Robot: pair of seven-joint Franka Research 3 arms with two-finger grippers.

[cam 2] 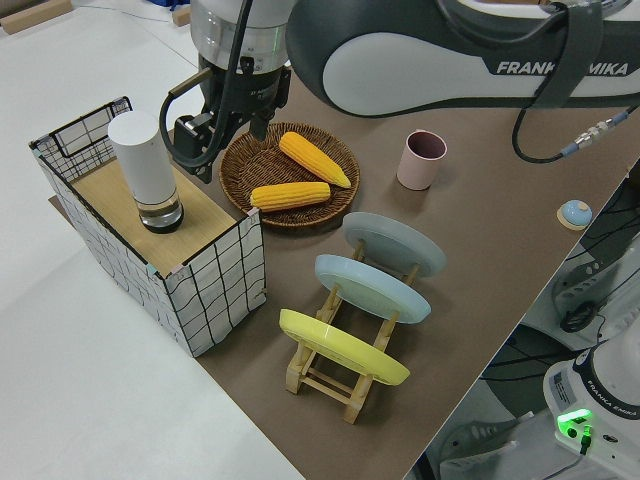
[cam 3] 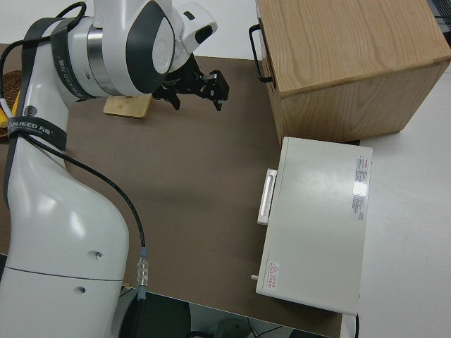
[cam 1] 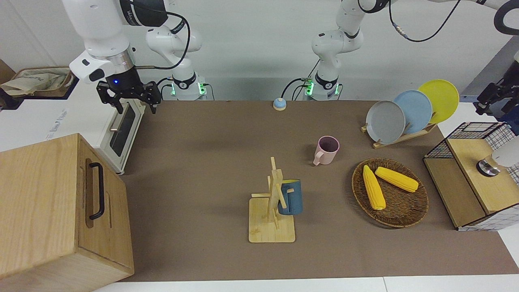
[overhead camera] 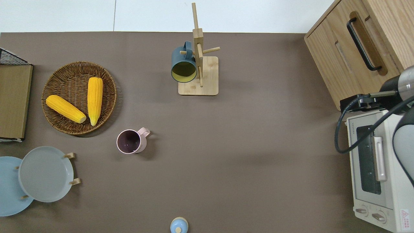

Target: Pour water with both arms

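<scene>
A white cylindrical bottle (cam 2: 145, 160) (cam 1: 505, 156) stands upright on the wooden shelf of a wire crate (cam 2: 215, 280) at the left arm's end of the table. My left gripper (cam 2: 228, 140) (cam 1: 492, 97) hangs open in the air close beside the bottle's top and holds nothing. It is outside the overhead view. A pink mug (cam 1: 326, 150) (overhead camera: 129, 141) stands upright and empty on the brown mat. No water is in view. My right gripper (cam 1: 136, 106) (cam 3: 197, 98) is parked and open.
A wicker basket (cam 1: 357, 178) with two corn cobs lies next to the crate. A plate rack (cam 1: 385, 121), a wooden mug tree with a blue mug (cam 1: 290, 196), a small bell (cam 1: 279, 104), a toaster oven (overhead camera: 372, 161) and a wooden cabinet (cam 1: 40, 202) also stand here.
</scene>
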